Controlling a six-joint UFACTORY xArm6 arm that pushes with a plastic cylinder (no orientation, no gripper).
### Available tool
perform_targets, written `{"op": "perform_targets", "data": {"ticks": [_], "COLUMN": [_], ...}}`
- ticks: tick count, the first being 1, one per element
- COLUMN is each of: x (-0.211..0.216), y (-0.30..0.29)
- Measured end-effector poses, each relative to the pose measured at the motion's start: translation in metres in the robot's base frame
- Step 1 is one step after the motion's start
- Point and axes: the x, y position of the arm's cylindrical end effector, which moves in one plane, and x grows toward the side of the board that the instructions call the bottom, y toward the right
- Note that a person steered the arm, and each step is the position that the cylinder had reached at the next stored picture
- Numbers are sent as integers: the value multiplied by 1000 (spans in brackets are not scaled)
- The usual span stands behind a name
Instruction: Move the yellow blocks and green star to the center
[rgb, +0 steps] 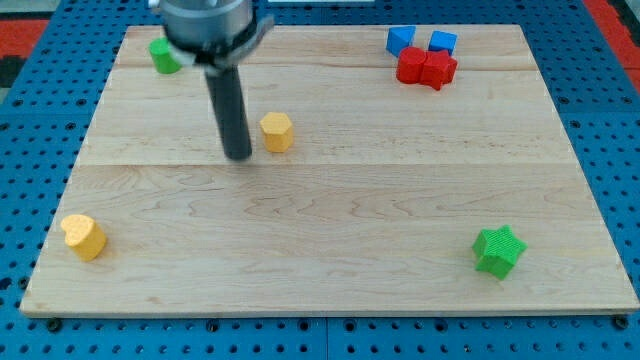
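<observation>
My tip (238, 156) rests on the board left of centre, just left of a yellow hexagon block (277, 131), a small gap between them. A yellow heart-shaped block (84, 236) lies near the view's bottom-left corner. A green star (498, 250) sits near the bottom right. The rod rises from the tip to the arm's dark end at the view's top.
A green block (163, 55), partly hidden by the arm, sits at the top left. Two blue blocks (401, 40) (442, 42) and two red blocks (411, 66) (439, 70) cluster at the top right. The wooden board (330, 290) lies on a blue pegboard.
</observation>
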Motion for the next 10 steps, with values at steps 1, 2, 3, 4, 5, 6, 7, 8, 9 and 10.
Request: {"op": "perform_targets", "data": {"ticks": [1,2,3,4,5,6,7,8,9,10], "x": [111,142,78,62,98,65,-1,-64,-13,9], "y": [-16,-112,-136,-128,-168,-203,-108,-13,-8,-66]}}
